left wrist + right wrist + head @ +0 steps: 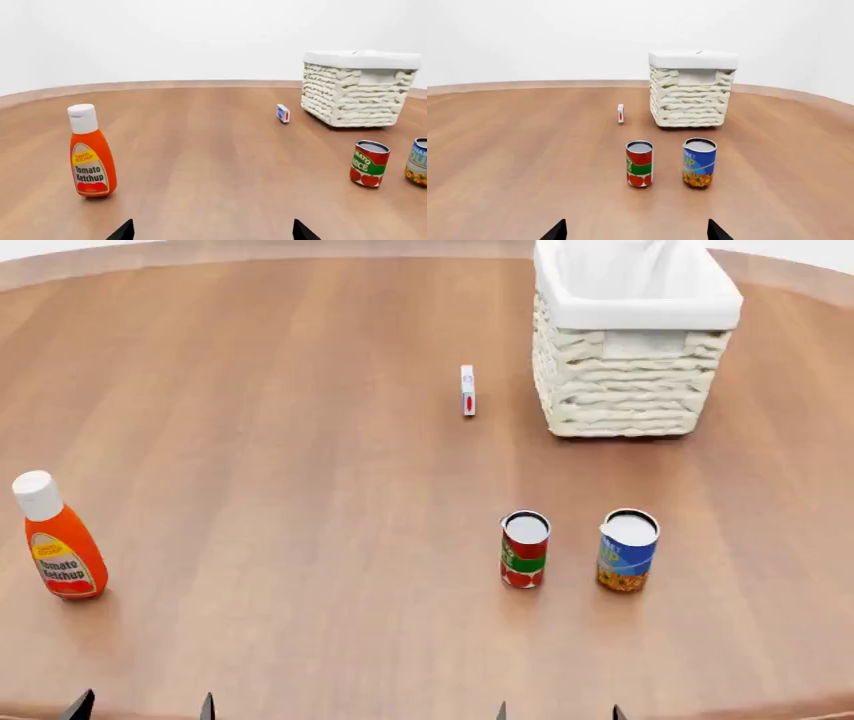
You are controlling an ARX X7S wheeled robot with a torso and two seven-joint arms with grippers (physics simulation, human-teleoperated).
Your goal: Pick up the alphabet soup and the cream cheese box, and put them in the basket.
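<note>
Both grippers, left gripper [140, 707] and right gripper [558, 710], are sitting spread wide, holding nothing. Alphabet soup [627, 550] is standing at six o'clock from the basket [638, 300], the cream cheese box [467, 390] at its nine.

A: Layout? 
B: Basket [627, 390] far right on the table [267, 440]. Cream cheese box [467, 390] on edge just left of it, apart. 
A: Cans? 
B: Two upright, side by side, nearer the robot than the basket. Alphabet soup [627, 550] on the right, tomato can [525, 549] left. Ketchup bottle [56, 538] far left, well apart.
</note>
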